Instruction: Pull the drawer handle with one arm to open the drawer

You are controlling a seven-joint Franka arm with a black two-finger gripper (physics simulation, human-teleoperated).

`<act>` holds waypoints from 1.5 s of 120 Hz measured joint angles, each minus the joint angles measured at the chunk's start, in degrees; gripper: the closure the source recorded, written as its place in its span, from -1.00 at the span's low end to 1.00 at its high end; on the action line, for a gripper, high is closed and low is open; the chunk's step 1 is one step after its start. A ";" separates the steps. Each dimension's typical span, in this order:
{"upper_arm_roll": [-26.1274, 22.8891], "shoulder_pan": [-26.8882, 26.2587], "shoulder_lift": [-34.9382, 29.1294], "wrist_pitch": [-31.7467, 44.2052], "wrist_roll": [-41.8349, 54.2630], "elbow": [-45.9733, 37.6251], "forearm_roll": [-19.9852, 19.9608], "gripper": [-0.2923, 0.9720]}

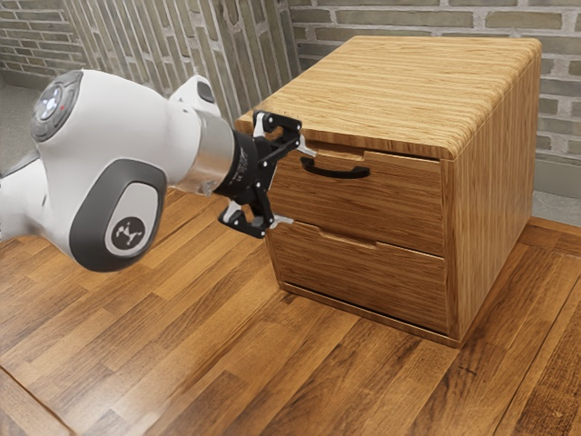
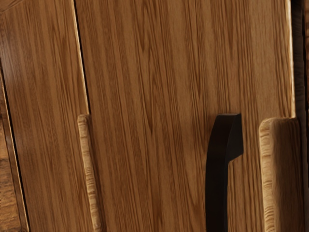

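Note:
A wooden cabinet [image 1: 472, 182] with two drawers stands on the wooden floor. The upper drawer [image 1: 381, 195] carries a black curved handle [image 1: 334, 170], which also runs as a dark bar [image 2: 219, 169] across the wood grain in the wrist view. My gripper [image 1: 277, 182] is open at the exterior view's left end of the upper drawer front, with its fingers spread wide one above the other. One fingertip [image 1: 307, 148] is near the drawer's top corner, the other fingertip [image 1: 283, 220] near its lower edge. The handle lies to the exterior view's right of the gripper, untouched. Both drawers look shut.
The lower drawer [image 1: 363, 271] has a notch cut into its top edge [image 2: 89, 174] instead of a handle. A brick wall [image 1: 408, 18] rises behind the cabinet. Open wooden floor [image 1: 227, 363] spreads in front.

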 joint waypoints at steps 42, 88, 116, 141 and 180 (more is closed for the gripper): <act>-0.32 0.00 0.89 3.96 -3.14 -1.22 -0.11 -0.53; -0.39 -0.01 1.94 7.21 -5.08 -2.67 -0.10 -0.53; -0.34 0.00 2.24 7.90 -5.80 -3.01 -0.08 -0.53; -0.32 0.00 2.58 8.12 -6.19 -2.50 0.08 -0.52; -0.24 0.39 4.39 8.91 -6.55 -1.89 0.24 -0.51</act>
